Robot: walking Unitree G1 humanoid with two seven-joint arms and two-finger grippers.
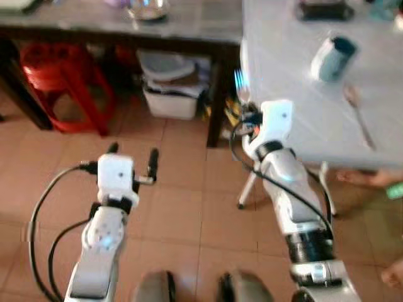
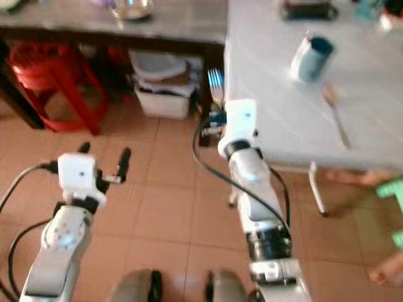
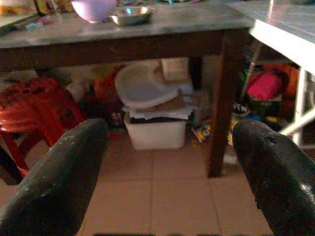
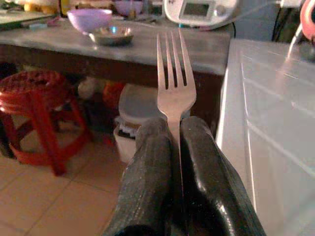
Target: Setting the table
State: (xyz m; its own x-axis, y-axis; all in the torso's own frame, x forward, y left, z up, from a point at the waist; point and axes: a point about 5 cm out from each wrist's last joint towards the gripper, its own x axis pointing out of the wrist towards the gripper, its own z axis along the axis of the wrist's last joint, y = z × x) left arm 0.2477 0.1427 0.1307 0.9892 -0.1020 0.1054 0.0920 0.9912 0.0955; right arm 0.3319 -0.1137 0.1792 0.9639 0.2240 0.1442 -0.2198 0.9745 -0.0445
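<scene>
A metal fork point(image 4: 173, 83) stands tines-up in my right gripper point(image 4: 174, 135), which is shut on its handle. In the left eye view the fork point(image 1: 240, 85) sits at the near left corner of the white folding table point(image 1: 296, 107). On that table are an upright teal mug point(image 1: 334, 58) and a spoon point(image 1: 359, 116). My left gripper point(image 1: 132, 157) hangs open over the tiled floor, nothing between its fingers point(image 3: 59, 182).
A dark wooden table point(image 1: 119, 28) with a steel bowl point(image 4: 111, 35) and a purple bowl point(image 4: 89, 18) stands to the left. Under it are a red plastic stool point(image 1: 60, 78) and a white bin point(image 1: 169, 94). A person's foot point(image 1: 371, 178) shows by the white table.
</scene>
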